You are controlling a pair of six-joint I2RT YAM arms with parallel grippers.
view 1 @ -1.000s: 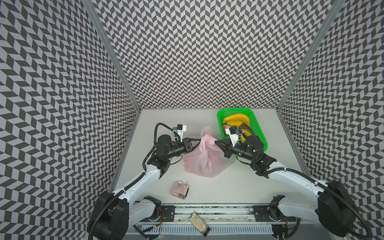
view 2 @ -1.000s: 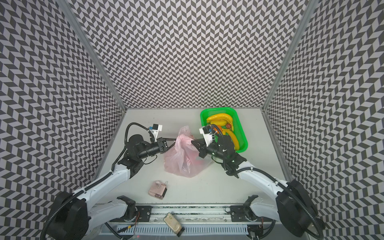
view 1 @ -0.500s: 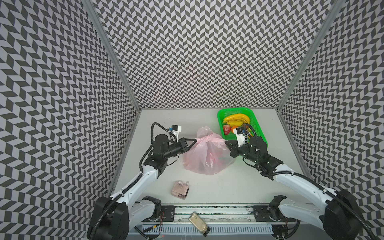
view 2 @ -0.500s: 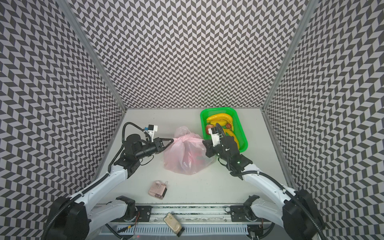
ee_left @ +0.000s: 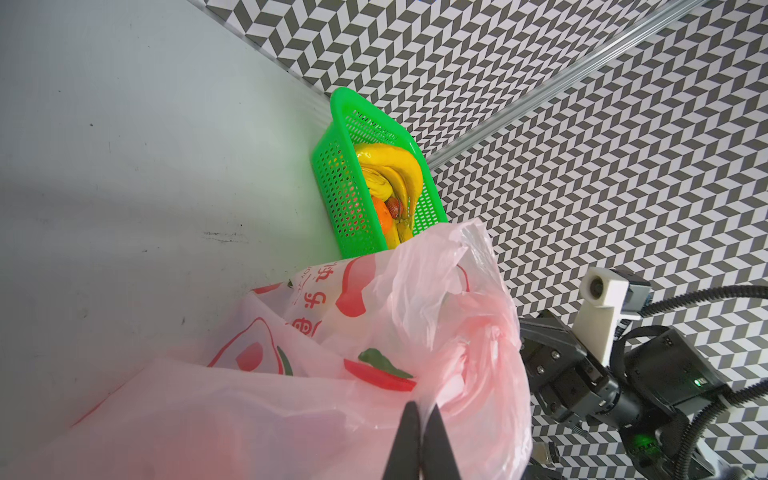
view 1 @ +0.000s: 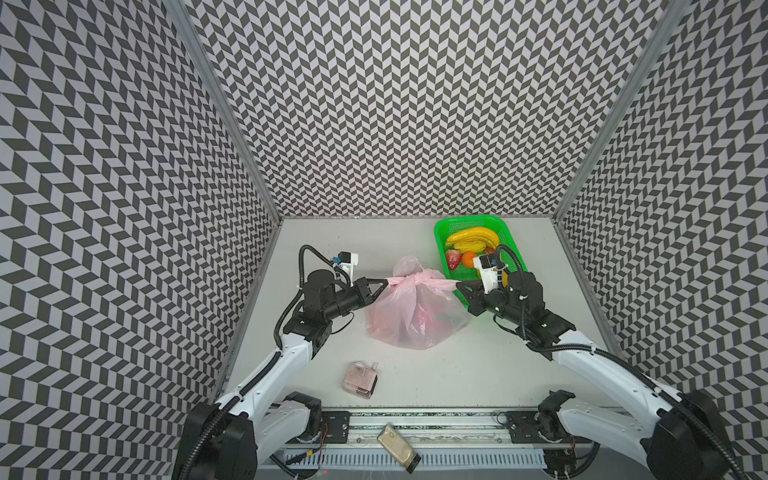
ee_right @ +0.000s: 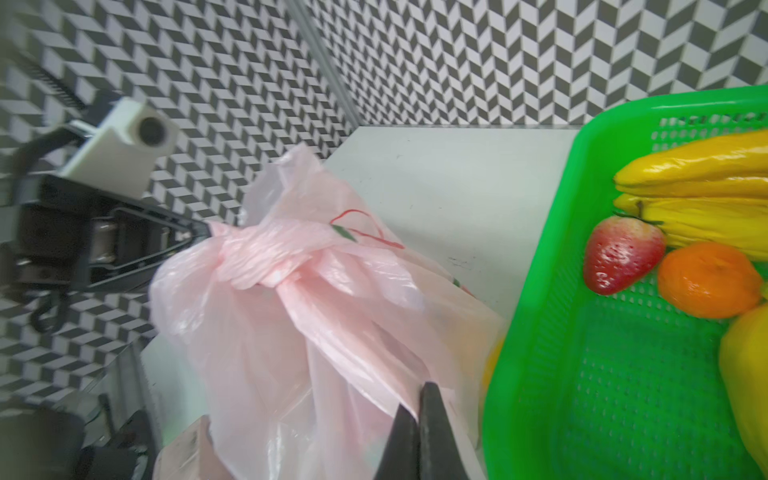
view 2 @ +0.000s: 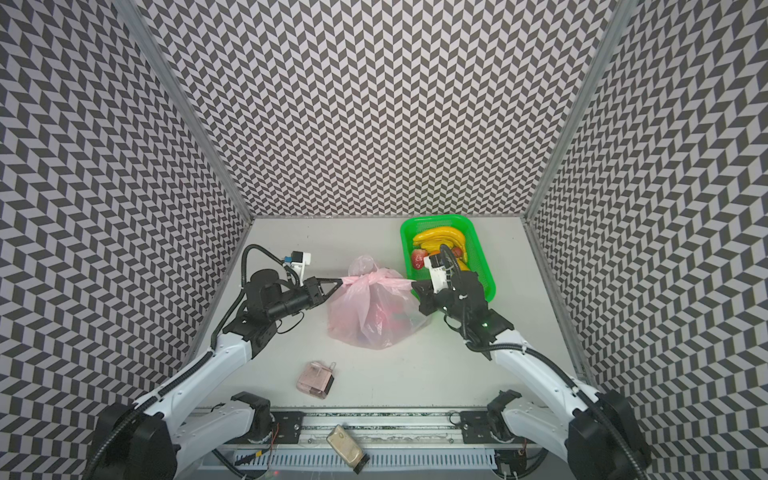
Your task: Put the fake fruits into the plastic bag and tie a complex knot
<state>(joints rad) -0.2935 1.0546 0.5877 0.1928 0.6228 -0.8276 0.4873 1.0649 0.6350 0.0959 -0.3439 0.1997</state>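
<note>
The pale pink plastic bag (view 1: 415,320) sits in the middle of the table (view 1: 457,374), its handles cinched into a knot (view 1: 409,281) on top — the left gripper (view 1: 385,283) and right gripper (view 1: 458,286) each clench one of its tails, stretched sideways — beside the green basket (view 1: 469,218) in the far right corner holding bananas (view 1: 471,240), a strawberry (view 1: 454,259) and an orange (view 1: 469,258).

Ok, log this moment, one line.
left gripper: shut on plastic bag | right gripper: shut on plastic bag | knot: formed | basket: fruits inside

Black-white chevron walls (view 1: 415,104) on three sides; metal corner posts (view 1: 220,104); pale grey tabletop (view 1: 478,365) (faintly scuffed), evenly lit.
</note>
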